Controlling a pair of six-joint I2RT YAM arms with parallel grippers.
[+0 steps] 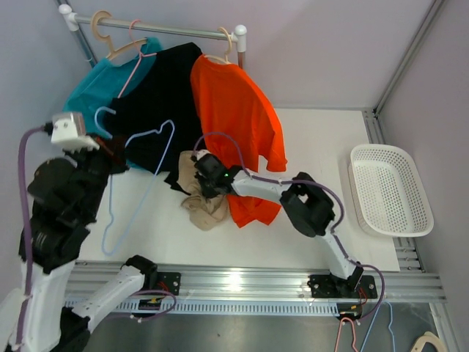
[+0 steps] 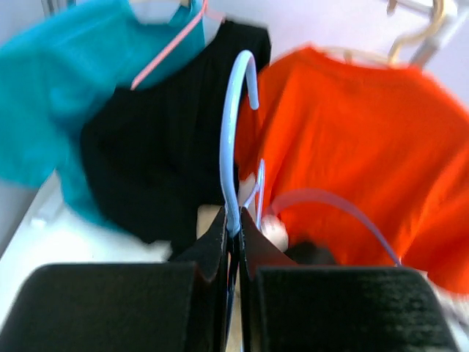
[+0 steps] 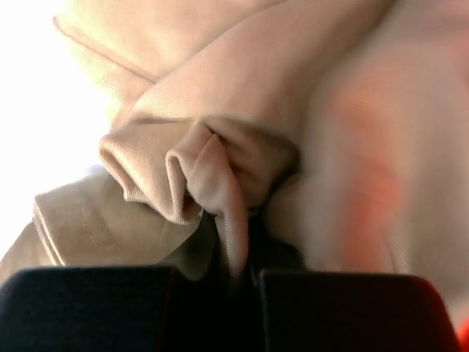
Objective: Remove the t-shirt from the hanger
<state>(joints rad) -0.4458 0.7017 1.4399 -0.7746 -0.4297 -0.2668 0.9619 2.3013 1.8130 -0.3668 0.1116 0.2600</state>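
Note:
A crumpled beige t-shirt [image 1: 206, 210] lies on the white table, below the hanging shirts. My right gripper [image 1: 199, 176] sits near its middle. In the right wrist view a fold of the t-shirt [image 3: 220, 110] runs down between the jaws of that gripper [image 3: 238, 275], which is shut on it. My left gripper [image 1: 110, 150] is shut on a light blue wire hanger [image 1: 150, 136], bare of cloth and held off to the left. The left wrist view shows the hanger [image 2: 229, 147] rising from the closed left gripper [image 2: 233, 227], hook uppermost.
A rail [image 1: 168, 29] at the back carries a teal shirt [image 1: 95, 88], a black shirt [image 1: 161, 95] and an orange shirt [image 1: 238, 117] on hangers. A white basket [image 1: 388, 191] stands at the right. Spare hangers [image 1: 348, 334] lie below the front rail.

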